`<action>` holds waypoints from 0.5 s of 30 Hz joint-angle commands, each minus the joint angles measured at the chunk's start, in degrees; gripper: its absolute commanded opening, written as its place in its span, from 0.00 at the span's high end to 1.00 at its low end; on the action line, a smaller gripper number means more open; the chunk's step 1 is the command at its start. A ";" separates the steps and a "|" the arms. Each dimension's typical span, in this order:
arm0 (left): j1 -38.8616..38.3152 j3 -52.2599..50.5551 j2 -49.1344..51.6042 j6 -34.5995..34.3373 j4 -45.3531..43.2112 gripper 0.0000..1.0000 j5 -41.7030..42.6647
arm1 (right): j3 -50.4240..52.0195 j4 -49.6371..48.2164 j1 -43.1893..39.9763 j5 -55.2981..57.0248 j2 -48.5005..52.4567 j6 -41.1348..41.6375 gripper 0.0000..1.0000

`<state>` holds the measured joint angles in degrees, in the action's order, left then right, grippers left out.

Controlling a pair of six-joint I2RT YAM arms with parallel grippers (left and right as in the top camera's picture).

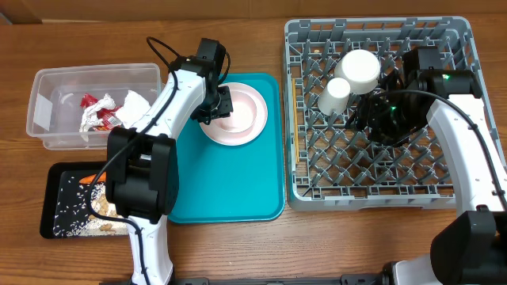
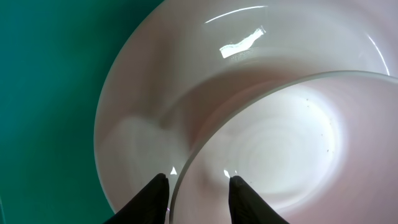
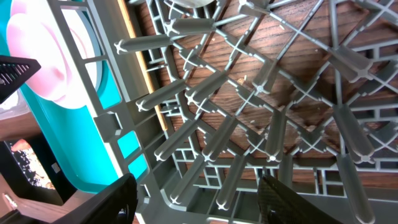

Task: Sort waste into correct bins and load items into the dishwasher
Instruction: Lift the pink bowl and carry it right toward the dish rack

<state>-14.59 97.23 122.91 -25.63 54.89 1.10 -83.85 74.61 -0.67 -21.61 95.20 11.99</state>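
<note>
A pink plate (image 1: 218, 134) lies on the teal tray (image 1: 230, 190) with a smaller pink bowl (image 1: 244, 111) stacked on it. My left gripper (image 1: 223, 107) is down at the bowl's left rim. In the left wrist view its jaws (image 2: 199, 178) straddle the bowl's (image 2: 292, 137) rim, one finger outside over the plate (image 2: 161, 81), one inside, a gap still showing. My right gripper (image 1: 372, 119) hovers open over the grey dish rack (image 1: 444, 170); nothing is between its fingers (image 3: 198, 183), only pegs (image 3: 249, 106). A white bowl (image 1: 360, 67) and a cup (image 1: 334, 95) stand in the rack.
At far left the clear tub (image 1: 47, 87) holds a red wrapper (image 1: 99, 111) and white napkins (image 1: 136, 101). In front of it the black tray (image 1: 55, 198) carries an orange carrot (image 1: 91, 179) and pale crumbs (image 1: 99, 207). My left arm crosses over both.
</note>
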 commanded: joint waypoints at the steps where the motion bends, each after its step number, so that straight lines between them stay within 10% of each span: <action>1: 0.02 1.53 0.02 -0.13 0.24 0.71 -0.07 | -0.09 -0.13 0.00 0.11 0.02 0.04 0.35; 6: 0.02 1.57 0.02 -0.11 0.90 0.96 -0.02 | -0.09 -0.13 0.00 0.11 0.02 0.04 0.35; 15: 0.00 13.05 -3.17 -0.11 9.86 0.96 -3.63 | -0.09 0.79 0.00 0.04 0.02 0.09 0.26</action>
<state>-14.59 104.22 122.91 -25.58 63.02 -0.38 -83.85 75.16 -0.67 -21.61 95.20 12.08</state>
